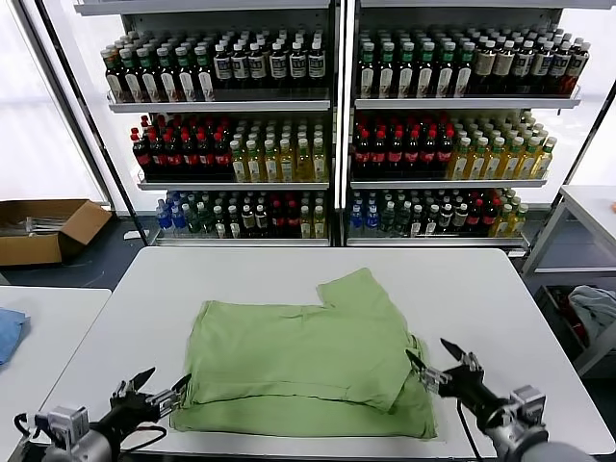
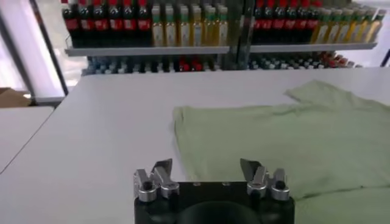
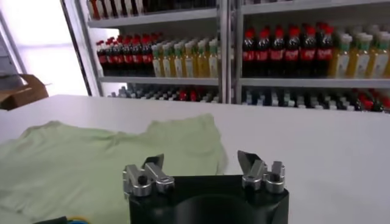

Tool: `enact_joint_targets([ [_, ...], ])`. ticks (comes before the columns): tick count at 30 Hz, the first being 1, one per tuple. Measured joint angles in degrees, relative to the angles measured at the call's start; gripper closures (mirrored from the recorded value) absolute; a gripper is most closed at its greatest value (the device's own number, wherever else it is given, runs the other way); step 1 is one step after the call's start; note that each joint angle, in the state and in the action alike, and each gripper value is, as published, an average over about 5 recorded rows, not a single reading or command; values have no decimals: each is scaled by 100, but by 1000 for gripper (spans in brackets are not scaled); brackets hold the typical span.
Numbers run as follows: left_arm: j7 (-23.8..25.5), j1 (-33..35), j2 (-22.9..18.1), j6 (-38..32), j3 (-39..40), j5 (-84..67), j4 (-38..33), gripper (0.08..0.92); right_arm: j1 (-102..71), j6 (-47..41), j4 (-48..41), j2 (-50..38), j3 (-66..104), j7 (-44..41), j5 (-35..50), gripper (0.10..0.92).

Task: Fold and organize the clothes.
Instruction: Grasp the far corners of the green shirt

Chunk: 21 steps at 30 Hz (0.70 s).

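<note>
Roughly centred on a white table (image 1: 500,289) lies the light green polo shirt (image 1: 308,366), spread flat with its plain side up and partly folded: an upper layer is doubled over a lower one, and a sleeve or corner flap pokes out toward the far right of the garment. Taking the shirt as the landmark and reading from left to right: off its near-left corner sits the left gripper (image 1: 164,387), low over the table, its two fingers spread wide and pinching nothing; the fingertips end just beside the shirt's near-left edge, and whether they brush the cloth cannot be told. In the left wrist view the same gripper (image 2: 207,167) shows open fingers with bare table and the shirt's edge ahead of them. Off the shirt's near-right corner is the right gripper (image 1: 430,361), also spread wide and empty, its tips over or just at the right edge of the fabric. The cloth looks thin, soft and light, so it would likely sag, wrinkle and slide over the smooth tabletop rather than hold a shape. Sensible places to take hold seem to be the two near corners or the doubled hem, pinching both layers together. Shelves of bottled drinks (image 1: 337,135) stand beyond the shirt's far side.
</note>
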Motion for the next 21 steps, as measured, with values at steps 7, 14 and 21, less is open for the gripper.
enact_joint_targets([
  [7, 238, -1231, 573, -10, 771, -282, 874, 177, 1515, -179, -1140, -54, -787, -372, -58, 203],
  [14, 357, -2627, 717, -49, 1806, -419, 1884, 177, 2759, -247, -2288, 33, -1591, -647, -161, 203],
  [21, 423, -3837, 615, -102, 2732, -443, 2859, 177, 3648, -261, -3227, 184, -2214, -766, -242, 203],
])
